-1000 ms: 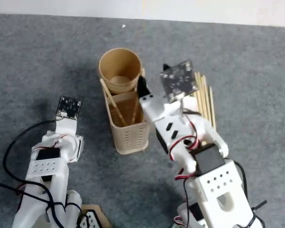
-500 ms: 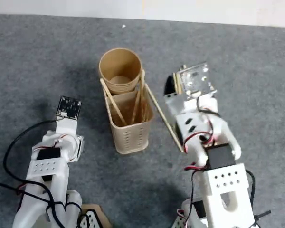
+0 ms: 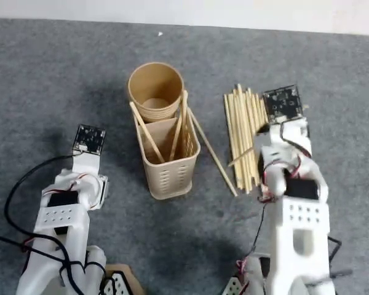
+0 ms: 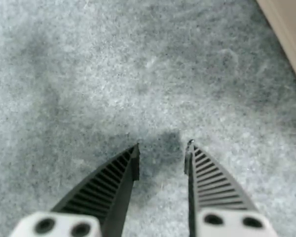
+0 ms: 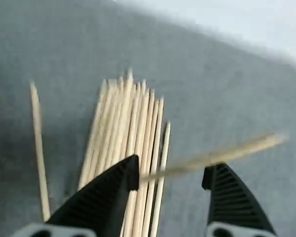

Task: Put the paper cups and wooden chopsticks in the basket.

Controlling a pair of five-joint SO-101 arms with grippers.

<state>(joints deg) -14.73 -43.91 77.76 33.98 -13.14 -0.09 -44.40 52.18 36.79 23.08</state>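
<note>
- The basket (image 3: 166,178) stands upright on the grey carpet (image 3: 61,74), between the two arms and about as far out as the left gripper.
- A paper cup (image 3: 155,91) stands mouth up at the basket's far end. From where I stand I can't tell whether it sits inside the rim or just behind it.
- A few wooden chopsticks (image 3: 147,135) lean at angles inside the basket, with their tips above the rim.
- One loose chopstick (image 3: 212,153) runs from the basket's far corner slantwise out over the carpet, toward the right arm (image 3: 295,215).
- A bundle of chopsticks (image 3: 243,135) lies flat on the carpet just beside the right arm, roughly parallel and well apart from the basket.
- The right gripper (image 5: 170,175) hangs over the near end of that bundle with its fingers spread wide.
- A single chopstick (image 5: 222,154) lies crosswise in the gap, one end at a fingertip. The fingers are not closed on it, and I can't tell whether it rests on that finger.
- The left arm (image 3: 67,203) sits on the basket's other side, apart from it.
- The left gripper (image 4: 163,148) is over bare carpet, its fingers partly spread and holding nothing.
</note>
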